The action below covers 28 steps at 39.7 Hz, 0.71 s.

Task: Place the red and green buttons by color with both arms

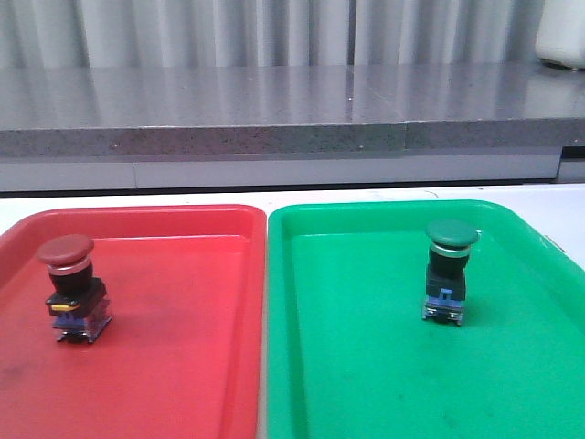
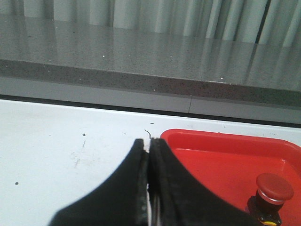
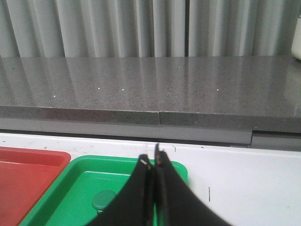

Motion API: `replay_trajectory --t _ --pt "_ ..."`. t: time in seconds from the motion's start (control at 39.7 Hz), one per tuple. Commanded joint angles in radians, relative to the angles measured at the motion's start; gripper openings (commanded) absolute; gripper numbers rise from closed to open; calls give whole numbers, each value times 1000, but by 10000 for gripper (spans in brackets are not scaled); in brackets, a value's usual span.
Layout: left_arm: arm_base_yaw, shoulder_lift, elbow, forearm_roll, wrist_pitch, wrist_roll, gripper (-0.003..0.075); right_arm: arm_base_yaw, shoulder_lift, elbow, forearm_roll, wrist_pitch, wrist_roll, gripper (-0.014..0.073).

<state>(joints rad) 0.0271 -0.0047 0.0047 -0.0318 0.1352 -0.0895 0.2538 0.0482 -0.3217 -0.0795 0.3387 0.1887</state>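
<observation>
The red button stands upright in the red tray, near its left side. It also shows in the left wrist view. The green button stands upright in the green tray, right of middle. Its cap shows in the right wrist view. My left gripper is shut and empty, over the white table beside the red tray's corner. My right gripper is shut and empty, held high and pointing forward. Neither gripper shows in the front view.
The two trays lie side by side on a white table, their rims touching at the middle. A grey stone ledge runs along the back, with pale curtains behind it. A white object stands on the ledge at the far right.
</observation>
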Motion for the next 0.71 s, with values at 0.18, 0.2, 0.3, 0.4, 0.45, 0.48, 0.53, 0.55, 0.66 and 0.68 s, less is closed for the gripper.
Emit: replay_trajectory --t 0.18,0.2,0.3,0.4,0.45,0.48,0.53,0.55,0.66,0.68 --pt "1 -16 23 -9 -90 -3 -20 -4 14 -24 -18 -86 -4 -123" --pt "1 -16 23 -9 -90 -3 -20 -4 14 -24 -18 -86 -4 -123" --pt "1 -16 23 -9 -90 -3 -20 -4 14 -24 -18 -86 -4 -123" --pt "1 -16 23 -9 -90 -3 -20 -4 14 -23 -28 -86 -7 -123" --pt "1 -16 23 -9 -90 -3 -20 -4 14 -10 -32 -98 -7 -123" --pt "1 -16 23 -9 -90 -3 -20 -4 11 0 -32 -108 -8 -123" --pt "1 -16 23 -9 -90 -3 -20 -10 4 25 -29 -130 -25 -123" --pt "1 -16 23 -9 -90 -3 -20 -16 -2 47 -22 -144 -39 -123" --pt "1 -16 23 -9 -90 -3 -20 -59 -26 118 16 -207 -103 -123" --pt "1 -16 23 -9 -90 -3 -20 -72 -34 139 27 -218 -121 -123"
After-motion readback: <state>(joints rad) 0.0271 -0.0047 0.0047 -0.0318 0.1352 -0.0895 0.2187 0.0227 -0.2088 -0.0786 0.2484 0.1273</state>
